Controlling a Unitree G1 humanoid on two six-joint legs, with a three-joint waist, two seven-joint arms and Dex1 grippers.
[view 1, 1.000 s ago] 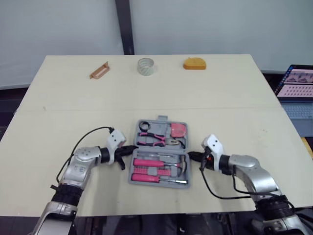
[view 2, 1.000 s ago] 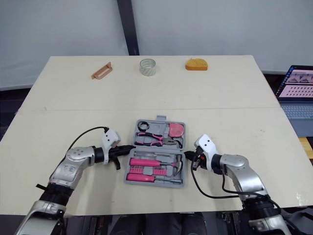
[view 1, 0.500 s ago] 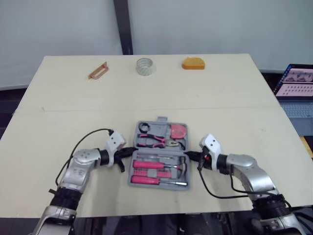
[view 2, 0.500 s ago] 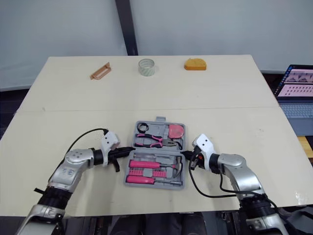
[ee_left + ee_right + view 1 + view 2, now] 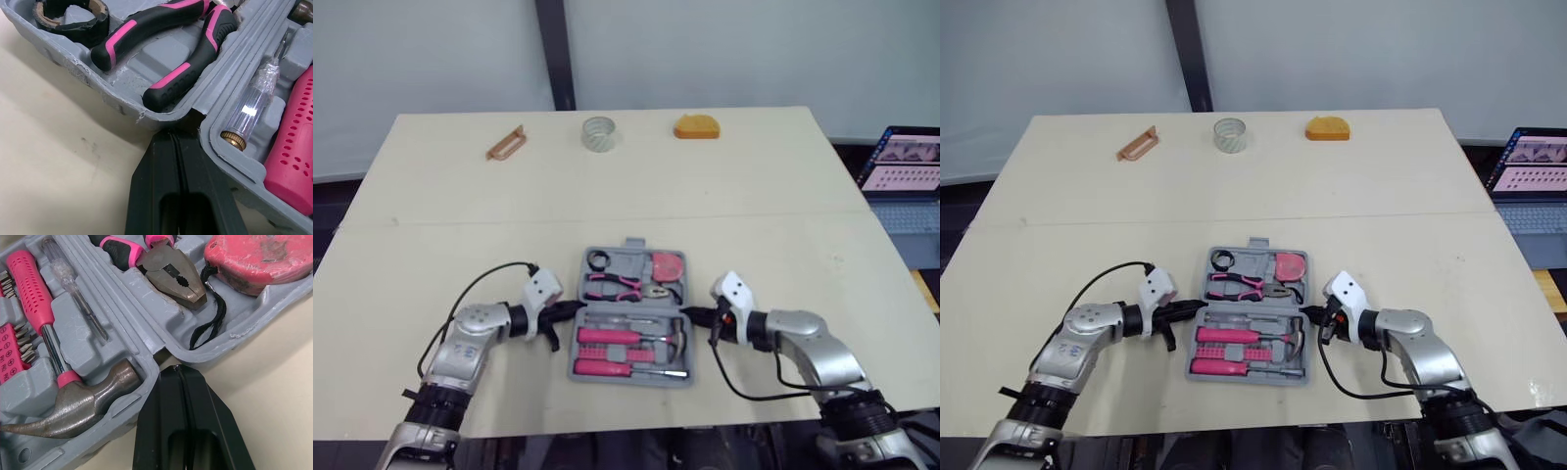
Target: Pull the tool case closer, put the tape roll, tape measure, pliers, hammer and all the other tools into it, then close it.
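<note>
Pinching nothing at the moment: left gripper (image 5: 574,309) and right gripper (image 5: 689,315) each have their 2 black fingers clenched together, tips tucked into the hinge notches at 9 and 3 o'clock of the open grey plastic tool case (image 5: 633,243), I'd guess so they can drag it evenly without twisting. Case sits toward the 6 o'clock edge of the pale wooden table (image 5: 460,196), with the pink-handled pliers (image 5: 615,282), steel-headed hammer (image 5: 93,396) and pink tape measure (image 5: 669,264) seated inside.

1 tool case (image 5: 626,260); 1 pliers (image 5: 619,283); 1 hammer (image 5: 83,401); 1 tape measure (image 5: 669,264); 1 laptop (image 5: 901,166).
</note>
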